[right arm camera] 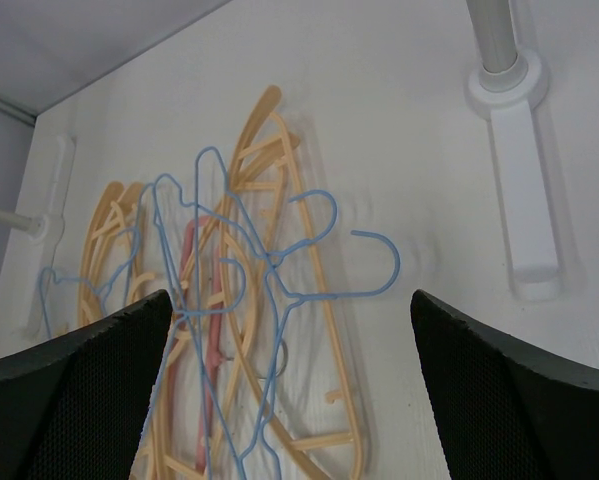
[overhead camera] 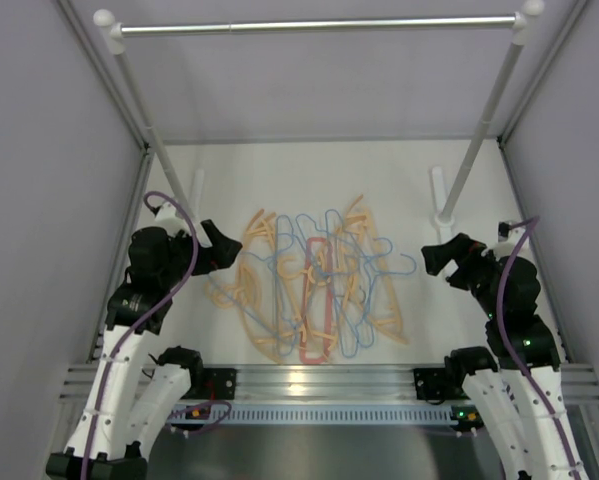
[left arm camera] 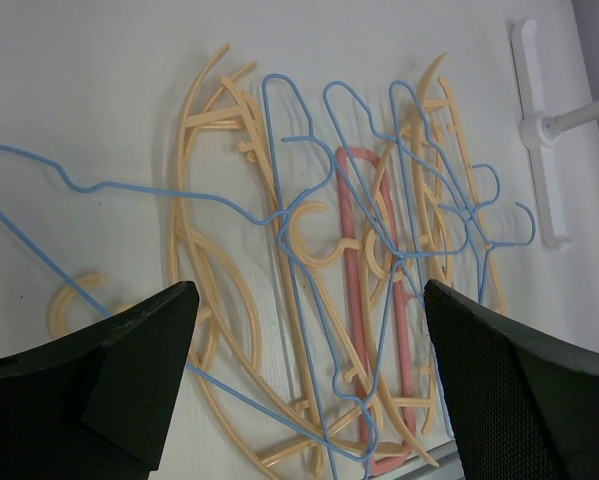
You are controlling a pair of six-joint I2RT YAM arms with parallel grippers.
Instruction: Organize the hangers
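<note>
Two claws, both spread wide, nothing between the fingers of either. Left claw (overhead camera: 222,246) sits off the left flank of the pile and right claw (overhead camera: 436,262) off the right flank, each pointed inward at it. Neither touches a hanger.

Hangers (overhead camera: 314,290): one tangled heap lying flat on the white worktop (overhead camera: 229,170). It is centred between the left and right edges and runs from about mid-depth nearly to the near edge.

Mix in the heap:
- peach plastic hangers (right arm camera: 262,125): the thicker ones, making up most of the heap, fanned out with a few splayed toward the left edge
- light-blue wire hangers (right arm camera: 394,265): thin, laced over and through the peach ones. One hook pokes out on the right side; the left wrist view shows one long blue arm reaching off toward the left edge.
- one pink-red hanger (left arm camera: 352,300): in the middle, long axis running near-to-far, crossed by blue wire and peach arms

Exact count per colour is not readable, too much overlap.

Silver rail (overhead camera: 319,24) spans overhead at the far side on two slanted uprights (overhead camera: 489,110). White foot bars (right arm camera: 524,170) rest on the worktop either side of the heap, apart from it.
</note>
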